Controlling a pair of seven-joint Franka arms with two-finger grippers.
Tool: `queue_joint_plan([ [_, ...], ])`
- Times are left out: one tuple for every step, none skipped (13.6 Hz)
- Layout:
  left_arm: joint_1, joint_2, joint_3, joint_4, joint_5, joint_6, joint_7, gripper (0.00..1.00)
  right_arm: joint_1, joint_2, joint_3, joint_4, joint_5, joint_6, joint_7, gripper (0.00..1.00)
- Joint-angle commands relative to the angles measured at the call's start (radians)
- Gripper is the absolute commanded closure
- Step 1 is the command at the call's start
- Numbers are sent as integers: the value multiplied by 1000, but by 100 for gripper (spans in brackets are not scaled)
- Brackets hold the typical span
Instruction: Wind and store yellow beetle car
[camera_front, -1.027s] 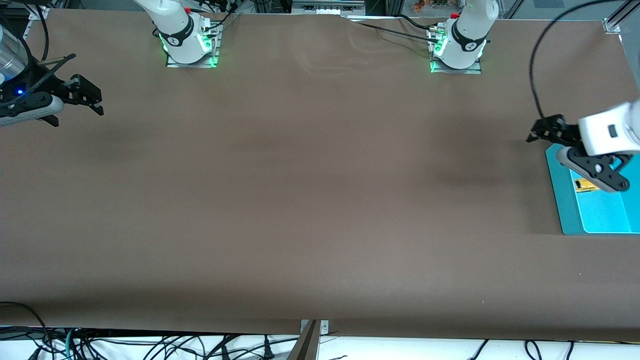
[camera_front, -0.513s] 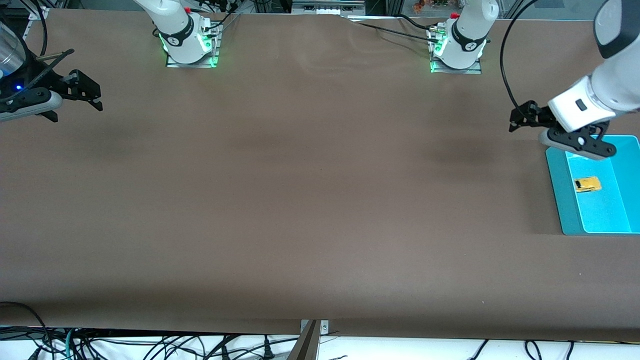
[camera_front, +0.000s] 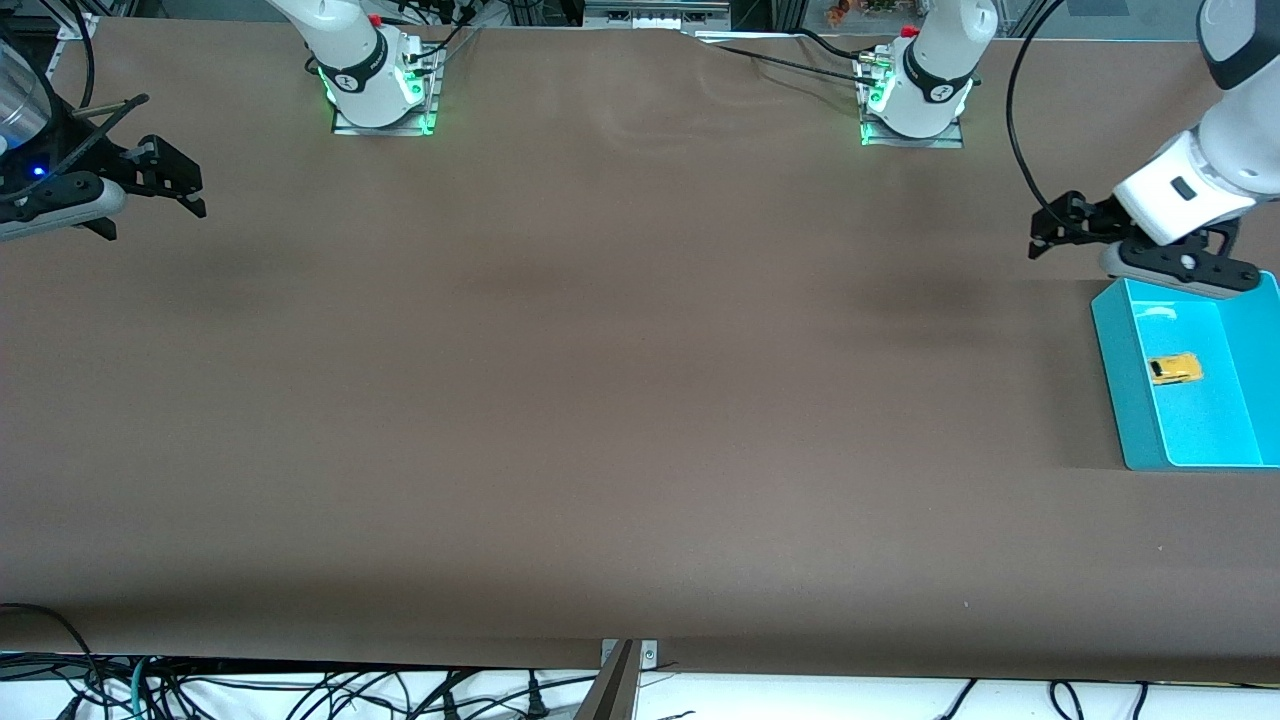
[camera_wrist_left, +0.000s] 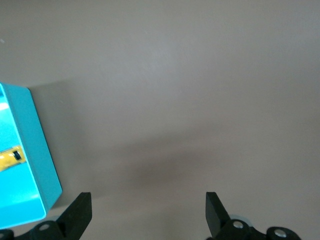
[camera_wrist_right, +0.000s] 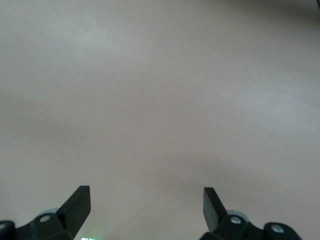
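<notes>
The yellow beetle car (camera_front: 1174, 369) lies on the floor of a teal bin (camera_front: 1113, 370) at the left arm's end of the table. In the left wrist view a slice of the car (camera_wrist_left: 8, 160) shows inside the bin (camera_wrist_left: 37, 155). My left gripper (camera_front: 1042, 236) hangs open and empty over bare table beside the bin's corner that lies farther from the front camera; its jaws (camera_wrist_left: 147, 212) stand wide apart. My right gripper (camera_front: 192, 190) waits open and empty over the right arm's end of the table, with only bare table between its fingertips (camera_wrist_right: 145, 207).
Brown table covering (camera_front: 620, 380) spreads between the two arms. Both arm bases (camera_front: 378, 85) (camera_front: 915, 95) stand along the edge farthest from the front camera. A black cable (camera_front: 1015, 120) loops above the left gripper.
The left gripper has moved level off the bin toward the robots' bases, now over bare table. The car stays in the bin. The right gripper has barely shifted.
</notes>
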Motion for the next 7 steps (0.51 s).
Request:
queue_joint_plan([
  [-7,14,3,52,-19,6,-89,0,6,-13,-6,10,2,-26,1,0],
  [-4,20,3,70,-19,6,-126,0,6,-11,-12,10,2,-25,1,0],
  [-6,27,2,81,-13,2,-138,0,6,-11,-12,10,2,-25,1,0],
  [-3,27,-1,81,-13,-4,-137,0,6,-14,-9,10,2,-26,1,0],
  [0,25,-5,81,-1,-15,-137,0,6,-13,-10,10,2,-26,-1,0],
  [0,22,-21,81,31,-29,-138,0,6,-13,-10,12,2,-25,-1,0],
  [10,19,-53,81,51,-33,-140,0,6,-13,-7,16,2,-25,1,0],
])
